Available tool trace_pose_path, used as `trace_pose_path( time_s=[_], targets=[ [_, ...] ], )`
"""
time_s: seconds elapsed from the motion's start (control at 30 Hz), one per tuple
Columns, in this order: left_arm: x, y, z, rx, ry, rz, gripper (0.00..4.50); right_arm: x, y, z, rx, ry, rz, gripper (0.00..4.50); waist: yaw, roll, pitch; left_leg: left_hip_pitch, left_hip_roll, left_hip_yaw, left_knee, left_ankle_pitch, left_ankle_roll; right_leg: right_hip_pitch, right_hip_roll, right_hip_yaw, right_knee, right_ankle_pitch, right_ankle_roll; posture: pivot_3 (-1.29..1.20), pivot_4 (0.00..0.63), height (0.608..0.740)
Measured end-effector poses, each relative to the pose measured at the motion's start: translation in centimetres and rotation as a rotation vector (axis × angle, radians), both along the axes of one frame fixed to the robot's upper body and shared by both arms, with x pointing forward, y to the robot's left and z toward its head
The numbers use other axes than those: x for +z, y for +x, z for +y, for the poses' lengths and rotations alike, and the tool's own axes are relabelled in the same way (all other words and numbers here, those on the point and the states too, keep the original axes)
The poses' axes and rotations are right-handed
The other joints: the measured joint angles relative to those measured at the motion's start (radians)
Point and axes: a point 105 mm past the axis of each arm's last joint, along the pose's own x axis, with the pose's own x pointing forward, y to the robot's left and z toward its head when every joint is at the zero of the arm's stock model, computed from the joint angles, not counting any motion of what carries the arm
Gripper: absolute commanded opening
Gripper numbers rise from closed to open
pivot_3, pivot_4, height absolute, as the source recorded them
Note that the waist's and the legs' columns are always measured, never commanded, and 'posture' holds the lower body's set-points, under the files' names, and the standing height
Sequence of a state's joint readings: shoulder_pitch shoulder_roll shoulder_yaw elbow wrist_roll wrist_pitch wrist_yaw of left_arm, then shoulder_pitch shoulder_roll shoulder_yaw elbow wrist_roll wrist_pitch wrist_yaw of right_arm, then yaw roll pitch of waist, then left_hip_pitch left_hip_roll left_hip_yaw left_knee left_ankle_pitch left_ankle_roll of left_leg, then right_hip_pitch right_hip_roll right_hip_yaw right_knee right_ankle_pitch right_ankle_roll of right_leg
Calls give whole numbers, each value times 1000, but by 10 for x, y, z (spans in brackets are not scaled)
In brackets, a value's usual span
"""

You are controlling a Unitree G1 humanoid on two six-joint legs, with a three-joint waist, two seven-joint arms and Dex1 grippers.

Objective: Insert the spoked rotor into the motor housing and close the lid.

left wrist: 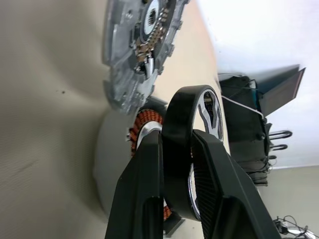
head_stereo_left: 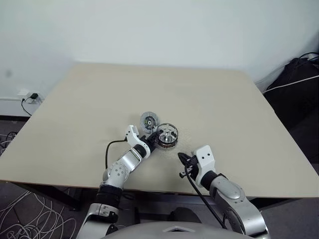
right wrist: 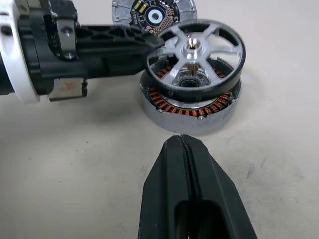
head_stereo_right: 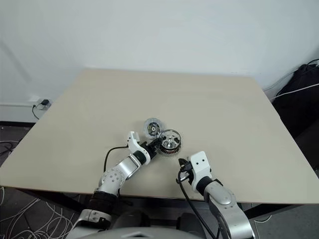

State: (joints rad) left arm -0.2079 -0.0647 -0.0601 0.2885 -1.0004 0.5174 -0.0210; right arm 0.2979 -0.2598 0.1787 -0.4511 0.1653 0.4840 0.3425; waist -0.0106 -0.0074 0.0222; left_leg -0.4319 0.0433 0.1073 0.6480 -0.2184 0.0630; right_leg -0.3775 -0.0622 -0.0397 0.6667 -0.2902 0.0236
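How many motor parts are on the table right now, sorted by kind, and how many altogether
Spoked rotor: 1, gripped at its rim by the left gripper, over the housing
Motor housing with copper windings: 1
Lid: 1, lying on the table behind the housing
Total: 3

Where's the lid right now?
The lid lies flat on the table just beyond the motor housing, on its far-left side in the head views, untouched by either gripper.
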Motion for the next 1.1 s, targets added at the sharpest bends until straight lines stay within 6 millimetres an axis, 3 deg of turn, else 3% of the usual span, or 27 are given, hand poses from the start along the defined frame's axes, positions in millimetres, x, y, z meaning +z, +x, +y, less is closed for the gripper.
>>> trace_pose_path(
  time_s=[0.23,0.5,0.93,1.1],
  targets=[
    [-1,-2,-3,-20,-2,10,493,0,0,0,-2,0,0,0,0,0,0,1,0,0,0,0,0,0,0,0,0,0,0,0,0,740],
    [7,0,-3,-23,-12,-24,3076,0,1,0,-9,-2,-1,0,0,1,-1,1,0,0,0,0,0,1,0,0,0,0,0,0,0,740],
    [38,-2,10,31,-28,-201,3076,2,2,1,-6,-2,-9,0,-1,1,-1,0,0,0,0,0,0,0,-1,1,-1,0,0,0,0,740],
    [55,-12,3,0,127,-419,3076,4,5,2,-4,-3,-21,0,-1,1,-1,0,0,0,-1,0,0,0,-1,1,-2,0,-1,0,0,740]
  ],
)
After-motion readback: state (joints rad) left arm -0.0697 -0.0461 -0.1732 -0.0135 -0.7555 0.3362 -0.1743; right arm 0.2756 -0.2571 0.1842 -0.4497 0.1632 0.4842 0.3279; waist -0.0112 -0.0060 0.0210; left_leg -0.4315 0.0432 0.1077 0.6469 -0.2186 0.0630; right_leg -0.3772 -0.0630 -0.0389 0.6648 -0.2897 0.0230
